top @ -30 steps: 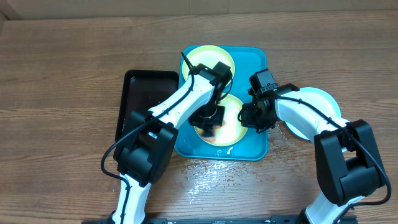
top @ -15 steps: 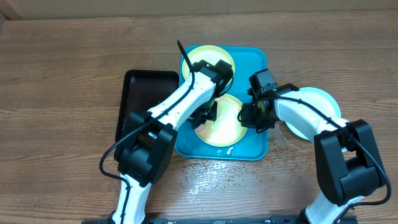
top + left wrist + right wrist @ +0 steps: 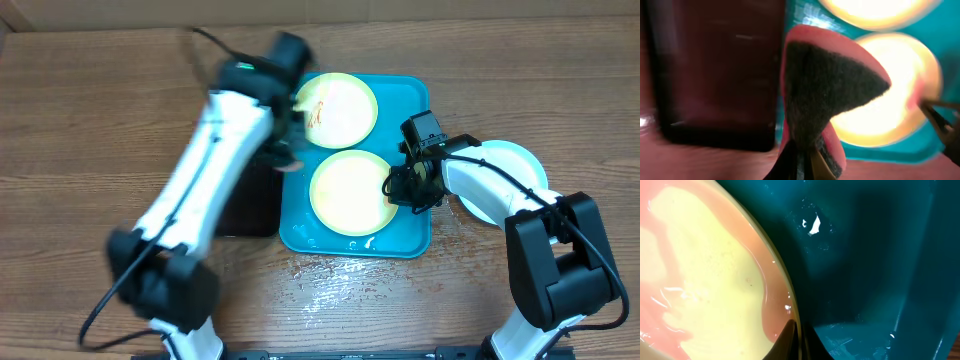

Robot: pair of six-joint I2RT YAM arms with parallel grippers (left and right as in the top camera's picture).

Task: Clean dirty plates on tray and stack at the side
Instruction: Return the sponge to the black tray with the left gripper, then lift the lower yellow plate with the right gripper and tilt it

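Two yellow-green rimmed dirty plates lie on the turquoise tray (image 3: pixel 412 238). The far plate (image 3: pixel 338 105) carries red sauce streaks; the near plate (image 3: pixel 348 190) looks pale and wet. My right gripper (image 3: pixel 396 187) is shut on the near plate's right rim, and up close its jaws (image 3: pixel 797 335) pinch the plate's edge (image 3: pixel 705 280) over the tray floor (image 3: pixel 865 255). My left gripper (image 3: pixel 287 155), blurred, hovers at the tray's left edge, shut on a pink sponge (image 3: pixel 825 85) with a dark scouring face. A teal-rimmed plate (image 3: pixel 515 155) rests on the table at the right.
A black tray (image 3: pixel 715 75) lies left of the turquoise tray, mostly under my left arm in the overhead view. Water is splashed on the wooden table (image 3: pixel 340 285) in front of the tray. My right arm reaches over the teal-rimmed plate.
My left arm lifted the sponge off the near plate and swung left toward the black tray. The right gripper stayed on the plate's rim.
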